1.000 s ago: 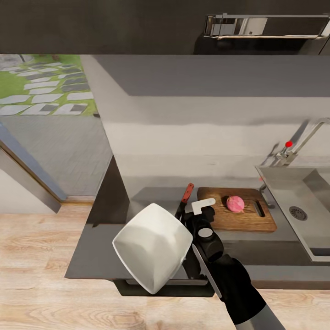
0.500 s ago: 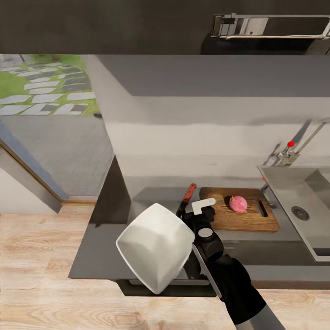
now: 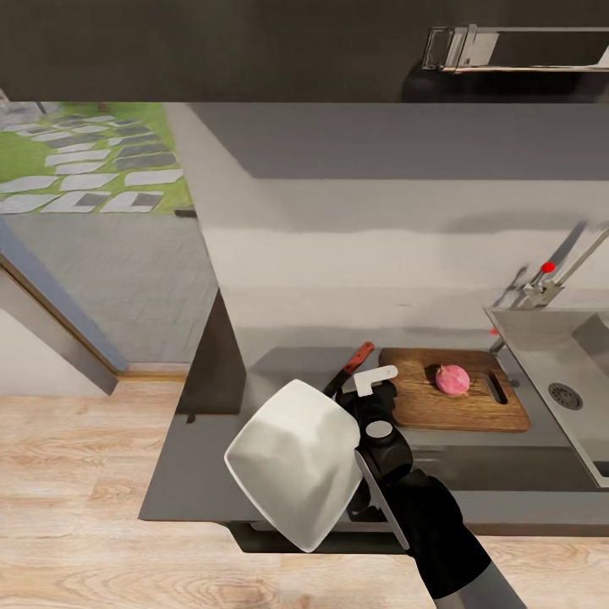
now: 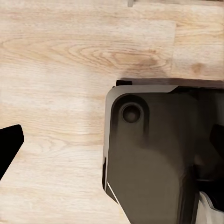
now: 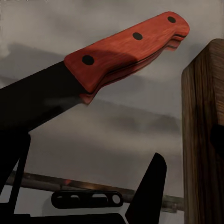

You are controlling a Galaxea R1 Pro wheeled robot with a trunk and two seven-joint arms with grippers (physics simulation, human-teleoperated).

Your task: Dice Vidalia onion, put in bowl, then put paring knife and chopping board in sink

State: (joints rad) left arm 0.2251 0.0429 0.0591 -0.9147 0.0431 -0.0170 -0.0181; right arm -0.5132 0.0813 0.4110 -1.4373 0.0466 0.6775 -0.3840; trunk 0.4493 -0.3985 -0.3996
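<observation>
Everything on the worktop [image 3: 507,461] has slid rightward across the head view since 1 s ago, so the camera has turned, not the things. Onion [image 3: 452,380] rests whole on the chopping board [image 3: 457,400], just left of the sink [image 3: 550,355], so dicing is not yet begun. Right gripper [image 3: 372,391] hangs at the board's left end beside the paring knife [image 5: 126,51], probably lined up to take it; whether its fingers are spread or pinching I cannot tell. Bowl [image 3: 296,461] sits tilted in front of the arm, its support hidden
</observation>
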